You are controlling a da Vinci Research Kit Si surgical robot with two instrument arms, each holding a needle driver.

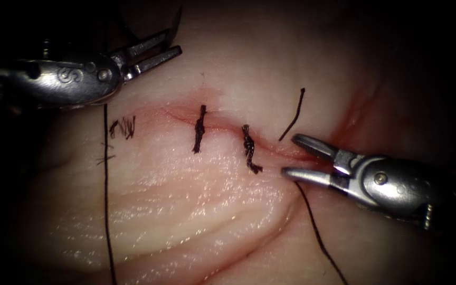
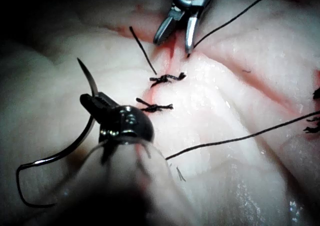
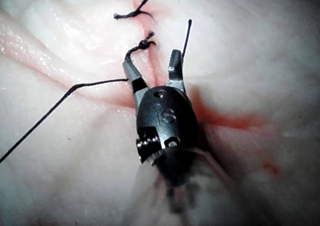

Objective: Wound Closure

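Observation:
My left tool (image 1: 172,43) hovers above the tissue (image 1: 196,200), up and left of the cut (image 1: 222,126). Its jaws (image 2: 92,99) are shut on the curved needle (image 2: 86,75), a short way behind the point. The needle is free of the tissue, and its point (image 1: 176,20) rises past the jaws. My right tool (image 1: 288,155) stands open at the cut's right end, one jaw on each side (image 3: 150,60), holding nothing. A thread (image 1: 317,232) leaves the tissue by its lower jaw. A short thread end (image 1: 292,113) stands just above it.
Two knotted stitches (image 1: 199,129) (image 1: 249,148) cross the cut. Further left lies a dark tangle of thread (image 1: 122,126). A long strand (image 1: 106,184) runs down the tissue's left side. Red fluid (image 1: 354,116) stains the tissue beyond the right tool.

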